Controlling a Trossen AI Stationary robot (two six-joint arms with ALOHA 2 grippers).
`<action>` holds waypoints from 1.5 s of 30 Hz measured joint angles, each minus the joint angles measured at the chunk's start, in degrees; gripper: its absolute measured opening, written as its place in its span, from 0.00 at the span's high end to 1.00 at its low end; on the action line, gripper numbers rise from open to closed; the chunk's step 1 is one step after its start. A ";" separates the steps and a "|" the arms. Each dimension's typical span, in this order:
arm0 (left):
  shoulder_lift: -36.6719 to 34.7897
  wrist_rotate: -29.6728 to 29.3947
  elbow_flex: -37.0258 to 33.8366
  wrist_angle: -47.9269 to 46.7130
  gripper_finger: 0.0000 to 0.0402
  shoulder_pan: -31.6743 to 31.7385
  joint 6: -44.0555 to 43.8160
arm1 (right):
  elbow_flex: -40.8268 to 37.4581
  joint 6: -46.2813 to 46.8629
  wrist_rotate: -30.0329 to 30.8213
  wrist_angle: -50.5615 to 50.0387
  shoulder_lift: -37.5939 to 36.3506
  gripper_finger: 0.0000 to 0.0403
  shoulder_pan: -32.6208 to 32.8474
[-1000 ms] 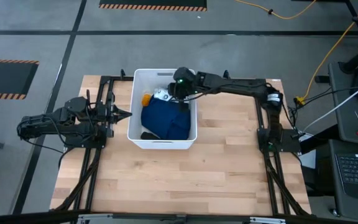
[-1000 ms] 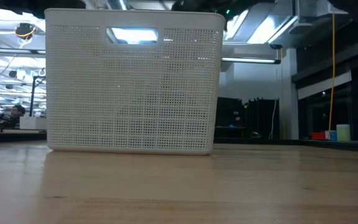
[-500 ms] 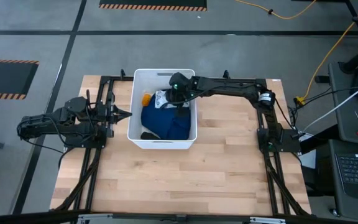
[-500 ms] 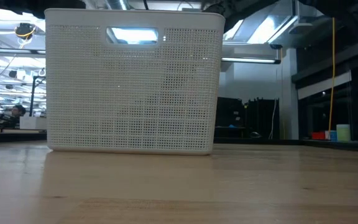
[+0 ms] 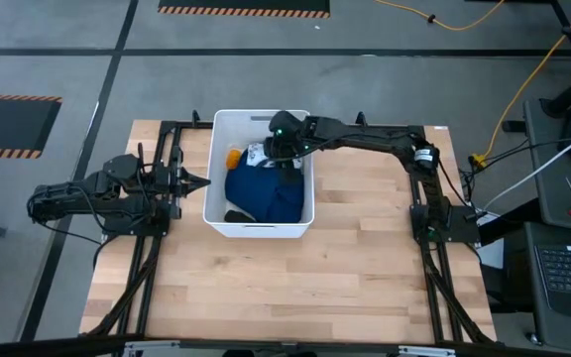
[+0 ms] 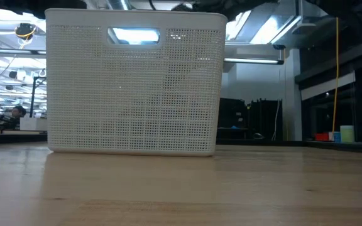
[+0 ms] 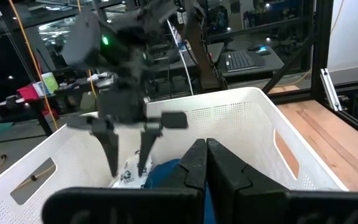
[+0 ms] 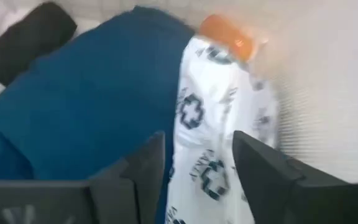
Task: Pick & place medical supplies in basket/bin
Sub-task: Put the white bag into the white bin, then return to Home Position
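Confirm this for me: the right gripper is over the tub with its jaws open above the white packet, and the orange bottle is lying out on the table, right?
Not quite. The orange bottle lies inside the white tub, beside the white packet and blue cloth, as the high view shows. The right gripper is over the tub, jaws open.

One white tub [image 5: 215,169] holds one blue cloth [image 5: 262,191], one orange bottle [image 5: 233,157], one black oblong [image 5: 235,215] and one dotted packet [image 8: 219,143].

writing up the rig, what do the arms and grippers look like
Both arms are dark, jointed links. The right gripper has two thin, straight black fingers under a crossbar, with a green light glowing on the wrist above. The left gripper tapers to a black point.
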 joint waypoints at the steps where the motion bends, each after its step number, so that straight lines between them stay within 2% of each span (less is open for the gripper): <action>1: 0.00 -0.02 -0.02 0.00 1.00 0.00 0.00 | 1.55 0.07 0.28 -1.48 -0.02 0.51 0.01; 7: 0.00 -0.09 0.00 0.00 0.98 0.00 0.00 | 9.57 -0.43 0.40 -5.30 -0.17 0.48 0.12; 11: 0.00 -0.98 -0.02 -0.13 0.99 0.01 2.72 | 13.57 -3.51 0.41 -8.33 -0.08 0.53 -0.26; 15: 0.00 -4.76 -0.02 -0.38 0.99 0.00 6.74 | 15.72 -3.34 0.32 -9.27 -2.20 0.67 -2.70; 19: -0.21 -9.04 -0.04 -0.43 0.99 0.02 7.09 | 14.74 -1.63 0.21 -11.29 -5.09 0.87 -5.00; 20: -0.31 -9.14 -0.04 -0.37 0.99 0.04 7.07 | 14.28 -1.39 0.00 -11.29 -6.10 0.93 -5.33; 22: -0.27 -8.96 -0.04 -0.48 0.99 0.01 7.05 | 12.84 -1.09 -0.40 -10.89 -8.34 0.98 -5.67; 26: -0.26 -9.14 -0.04 -0.61 1.00 0.04 7.46 | 6.61 -0.43 -0.49 -7.63 -13.41 0.98 -5.67; 32: -1.45 -8.88 -0.04 -1.19 0.99 0.02 8.29 | -11.62 -0.19 -0.47 6.52 -23.46 0.99 -5.65; 37: -7.33 -8.72 -2.51 -0.92 0.99 0.00 5.96 | -25.73 0.10 -0.25 19.05 -33.22 0.99 -5.65; 42: -14.58 -9.16 -7.23 2.99 1.00 0.00 6.12 | -36.35 2.98 -0.08 27.37 -40.99 1.00 -5.65; 45: -14.56 -9.84 -8.79 3.13 0.99 0.02 5.99 | -42.48 4.12 -0.06 31.03 -44.51 1.00 -5.71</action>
